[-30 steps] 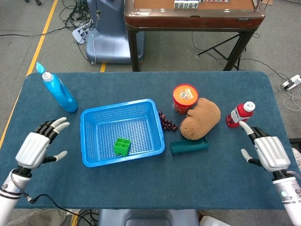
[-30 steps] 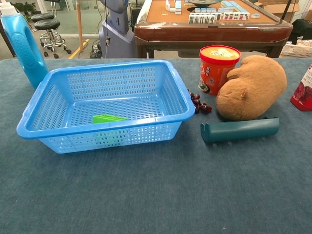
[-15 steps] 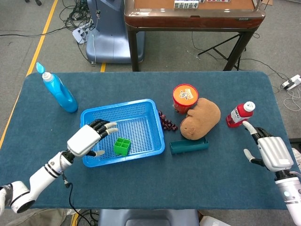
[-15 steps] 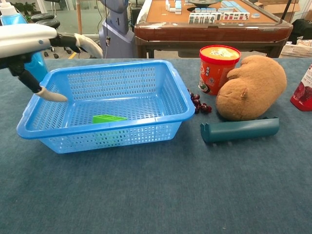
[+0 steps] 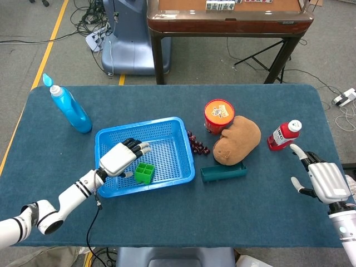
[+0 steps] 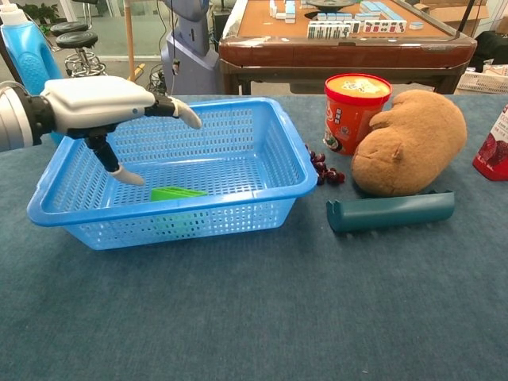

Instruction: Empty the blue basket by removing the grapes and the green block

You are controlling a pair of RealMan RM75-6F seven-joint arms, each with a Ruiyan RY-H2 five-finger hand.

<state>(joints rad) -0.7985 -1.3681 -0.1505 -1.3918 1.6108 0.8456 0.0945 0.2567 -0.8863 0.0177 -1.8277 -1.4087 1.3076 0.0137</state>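
head view: left hand (image 5: pixel 123 156) sits over the left half of the blue basket (image 5: pixel 173 123) at centre frame, fingers spread and holding nothing, thumb tip just beside the green block (image 5: pixel 144 172), which lies on the basket floor near the lower rim. grapes (image 5: pixel 197 144) lie on the table just right of the basket, outside it. right hand (image 5: pixel 322 181) hovers at the lower right edge, fingers apart, empty, below a red bottle (image 5: pixel 285 134). a red-lidded can (image 5: pixel 218 115), a brown plush toy (image 5: pixel 238 139) and a dark green tray (image 5: pixel 223 172) cluster right of centre; a blue spray bottle (image 5: pixel 69 108) stands upper left.

chest view: left hand (image 6: pixel 103 107) enters from the left above the basket (image 6: pixel 299 178), fingers splayed, thumb pointing down just left of the green block (image 6: pixel 178 193). grapes (image 6: pixel 325 169) lie between basket and plush toy (image 6: pixel 410 142). right hand does not appear.
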